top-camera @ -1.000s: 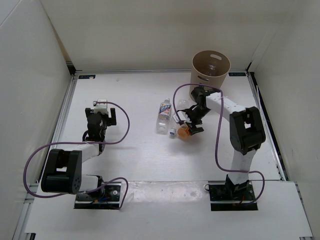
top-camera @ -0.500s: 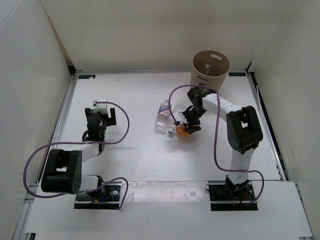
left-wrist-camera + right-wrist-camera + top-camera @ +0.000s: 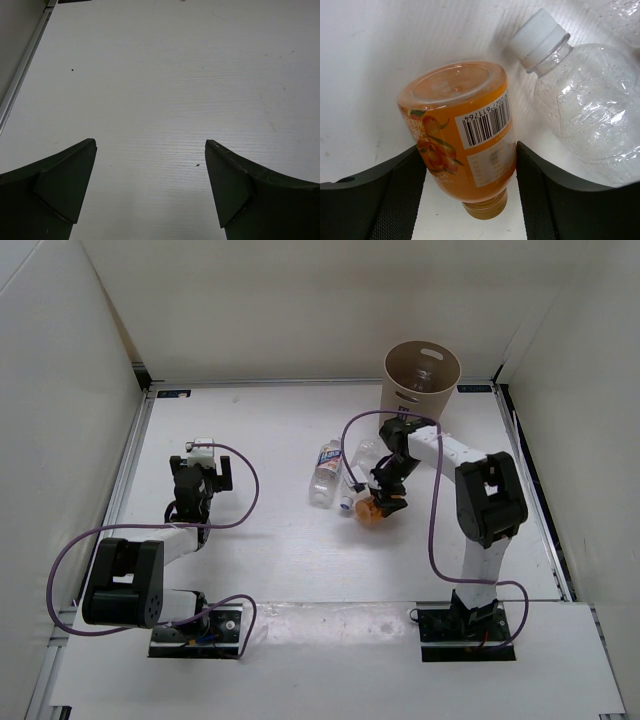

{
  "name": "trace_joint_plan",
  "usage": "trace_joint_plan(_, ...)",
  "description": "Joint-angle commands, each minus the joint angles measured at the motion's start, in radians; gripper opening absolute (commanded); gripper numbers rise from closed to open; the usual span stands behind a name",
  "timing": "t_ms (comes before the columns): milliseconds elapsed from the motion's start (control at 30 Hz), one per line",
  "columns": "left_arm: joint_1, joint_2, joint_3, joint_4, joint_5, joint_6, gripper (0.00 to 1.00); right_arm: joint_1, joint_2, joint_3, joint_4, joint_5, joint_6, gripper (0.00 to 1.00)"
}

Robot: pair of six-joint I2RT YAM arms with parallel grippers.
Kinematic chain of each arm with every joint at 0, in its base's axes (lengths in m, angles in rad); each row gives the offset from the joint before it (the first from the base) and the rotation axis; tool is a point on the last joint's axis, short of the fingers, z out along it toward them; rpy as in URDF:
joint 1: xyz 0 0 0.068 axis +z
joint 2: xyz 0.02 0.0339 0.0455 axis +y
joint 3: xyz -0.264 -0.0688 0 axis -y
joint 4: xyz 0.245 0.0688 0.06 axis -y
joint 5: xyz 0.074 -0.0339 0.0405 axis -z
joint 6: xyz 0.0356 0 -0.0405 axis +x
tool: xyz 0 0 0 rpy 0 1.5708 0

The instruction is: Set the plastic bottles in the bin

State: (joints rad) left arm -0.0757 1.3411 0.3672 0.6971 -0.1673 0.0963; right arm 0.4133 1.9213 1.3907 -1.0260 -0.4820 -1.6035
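Bounding the white table (image 3: 270, 560) and the bin (image 3: 400, 400), pale walls (image 3: 270, 310) rise.

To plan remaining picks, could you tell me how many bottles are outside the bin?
3: labelled bottle leftmost; clear bottle beside orange bottle, which sits within right gripper; another may be hidden.

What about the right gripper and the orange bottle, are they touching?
Touching. The right wrist view shows the orange bottle sitting between the fingers of the right gripper, both inner faces meeting its sides with no gap.
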Motion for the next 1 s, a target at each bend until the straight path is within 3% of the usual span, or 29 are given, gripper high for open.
trace_joint_plan(0,0.005,-0.005,-0.005,0.021,0.015,-0.007,1.0,-0.011,-0.07,0.01,-0.078,-0.07,0.001,0.0)
trace_joint_plan(367,0.005,-0.005,-0.008,0.022,0.017,-0.006,1.0,-0.097,-0.209,0.12,-0.249,-0.303,-0.072,0.0)
trace_joint_plan(467,0.005,-0.003,-0.007,0.022,0.015,-0.006,1.0,-0.122,-0.258,0.178,-0.177,-0.394,0.035,0.0)
trace_joint_plan(667,0.004,-0.006,-0.008,0.022,0.015,-0.006,1.0,-0.142,-0.3,0.281,0.05,-0.454,0.401,0.0)
trace_joint_plan(800,0.004,-0.005,-0.007,0.024,0.014,-0.006,1.0,-0.169,-0.303,0.343,0.428,-0.405,0.73,0.0)
trace_joint_plan(900,0.005,-0.007,-0.007,0.021,0.017,-0.006,1.0,-0.177,-0.294,0.385,0.637,-0.241,1.087,0.0)
trace_joint_plan(967,0.005,-0.007,-0.005,0.021,0.015,-0.007,1.0,-0.18,-0.248,0.457,0.707,-0.104,1.155,0.0)
